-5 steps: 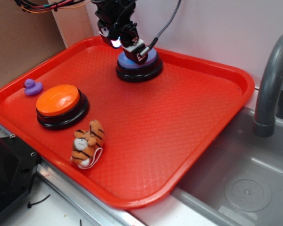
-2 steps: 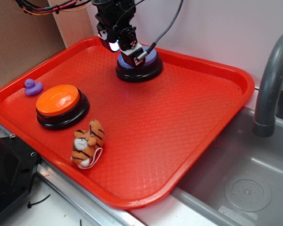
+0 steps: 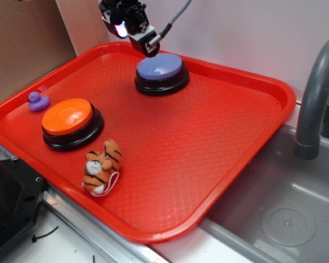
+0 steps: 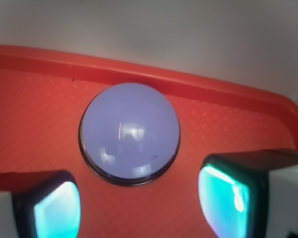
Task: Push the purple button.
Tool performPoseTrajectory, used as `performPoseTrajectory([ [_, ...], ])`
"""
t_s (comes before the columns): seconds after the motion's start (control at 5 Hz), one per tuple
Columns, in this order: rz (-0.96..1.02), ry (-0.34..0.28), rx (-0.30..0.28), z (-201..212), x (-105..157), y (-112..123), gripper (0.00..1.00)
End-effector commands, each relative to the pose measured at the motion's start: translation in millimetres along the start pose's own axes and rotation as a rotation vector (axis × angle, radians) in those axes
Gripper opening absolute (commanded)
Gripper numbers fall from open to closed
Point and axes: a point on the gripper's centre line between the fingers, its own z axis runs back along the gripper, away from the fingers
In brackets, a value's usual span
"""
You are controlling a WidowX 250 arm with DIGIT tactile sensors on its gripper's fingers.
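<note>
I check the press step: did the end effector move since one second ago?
Yes. The end effector went up and left, off the purple button; the dome top is now uncovered.

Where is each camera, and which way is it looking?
Exterior: sits off the robot, above the near side of the red tray, looking down across it toward the back wall; the arm's hand shows at the top, above the purple button.
Wrist: rides on the arm, looking down past the hand's two fingers at the purple button and the tray's far rim.
Shared: both show the purple button, the red tray, the hand, and the pale wall behind.
</note>
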Motion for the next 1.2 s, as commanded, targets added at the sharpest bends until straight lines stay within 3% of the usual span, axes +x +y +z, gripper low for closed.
performPoseTrajectory([
  [0.0,0.004,-0.016,0.026,-15,16,7,1.00],
  [0.6,-0.007,0.048,0.007,-51,11,5,1.00],
  [0.8,-0.009,0.032,0.005,-38,12,6,1.00],
  [1.0,-0.012,0.007,0.033,7,19,10,1.00],
])
